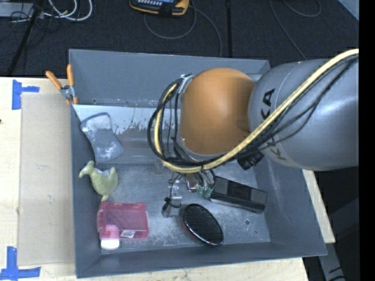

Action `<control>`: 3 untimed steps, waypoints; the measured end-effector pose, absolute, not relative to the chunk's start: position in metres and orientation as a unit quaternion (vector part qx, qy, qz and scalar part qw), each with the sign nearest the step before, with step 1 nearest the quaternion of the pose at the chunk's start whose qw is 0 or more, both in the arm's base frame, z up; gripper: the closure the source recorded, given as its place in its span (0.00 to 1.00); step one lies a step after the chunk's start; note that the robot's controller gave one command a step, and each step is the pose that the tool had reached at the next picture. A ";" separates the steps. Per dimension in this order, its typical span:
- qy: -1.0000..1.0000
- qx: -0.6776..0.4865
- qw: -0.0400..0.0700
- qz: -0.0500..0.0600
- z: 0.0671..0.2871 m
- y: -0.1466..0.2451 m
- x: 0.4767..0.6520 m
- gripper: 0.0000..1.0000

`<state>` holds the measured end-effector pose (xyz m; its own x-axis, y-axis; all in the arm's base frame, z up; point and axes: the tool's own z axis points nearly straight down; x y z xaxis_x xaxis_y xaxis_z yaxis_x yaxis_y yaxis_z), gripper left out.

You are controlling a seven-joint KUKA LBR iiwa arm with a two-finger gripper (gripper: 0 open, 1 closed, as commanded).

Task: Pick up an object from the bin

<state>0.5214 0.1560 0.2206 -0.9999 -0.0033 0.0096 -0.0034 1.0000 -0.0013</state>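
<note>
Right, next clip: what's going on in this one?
A KUKA arm reaches in from the right, with its gripper low over the middle of the grey bin. Nearest to it lie a black oval brush and a black rectangular block. Further left are a pink packet with a white cap, a pale green toy figure and a crumpled clear bag. Every thing lies on the bin's floor; none is lifted.

My camera sits above the grey metal bin (176, 261) and looks down into it at a slant, from its near side, so I see the far wall (164, 78) face-on and the dark floor (246, 22) beyond it at the top. It is close: the bin spans most of my view. The arm (310, 116) is on my right
</note>
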 end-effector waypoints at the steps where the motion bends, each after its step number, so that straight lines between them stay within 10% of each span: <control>1: -1.000 0.000 0.001 0.000 0.225 0.155 0.523 0.00; 3: -1.000 0.018 0.002 0.000 0.131 0.091 0.492 0.00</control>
<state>0.4918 0.0910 0.1313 -0.9993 -0.0370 0.0033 -0.0370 0.9993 -0.0004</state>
